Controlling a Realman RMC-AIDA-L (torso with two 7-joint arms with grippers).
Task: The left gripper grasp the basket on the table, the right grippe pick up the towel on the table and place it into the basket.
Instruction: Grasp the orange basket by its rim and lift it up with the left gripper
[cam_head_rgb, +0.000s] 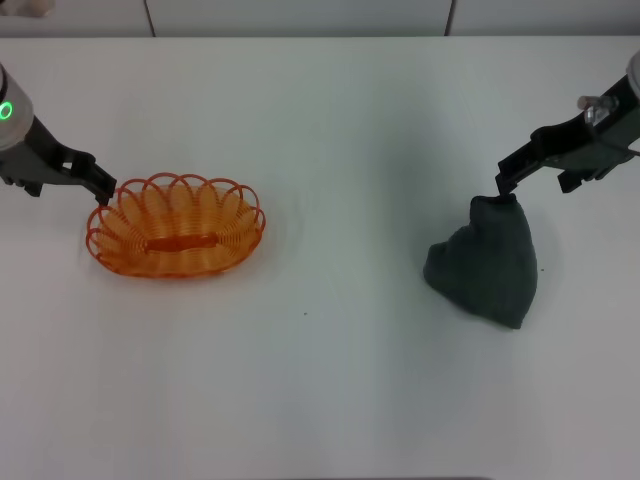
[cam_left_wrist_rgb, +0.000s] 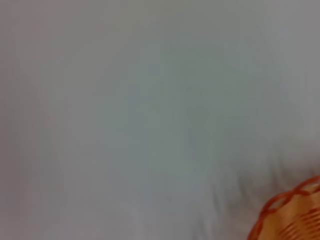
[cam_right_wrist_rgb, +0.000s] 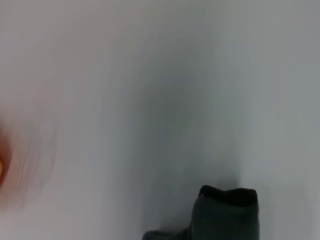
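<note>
Bright, even light; both wrist views blurred.

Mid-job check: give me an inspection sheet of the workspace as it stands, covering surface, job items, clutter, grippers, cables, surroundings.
Surface: white table, plain and matte.
Basket: orange wire basket on the robot's left, upright, nothing inside.
Towel: dark grey-green towel on the robot's right, lying loose on the table.
Clutter: one tiny dark speck near the table's middle; nothing else seen.
Left gripper: left gripper at the basket's outer rim.
Right gripper: right gripper near the towel's far end, open.
Cables: nothing seen.
Surroundings: pale panels with dark seams behind the far table edge.
</note>
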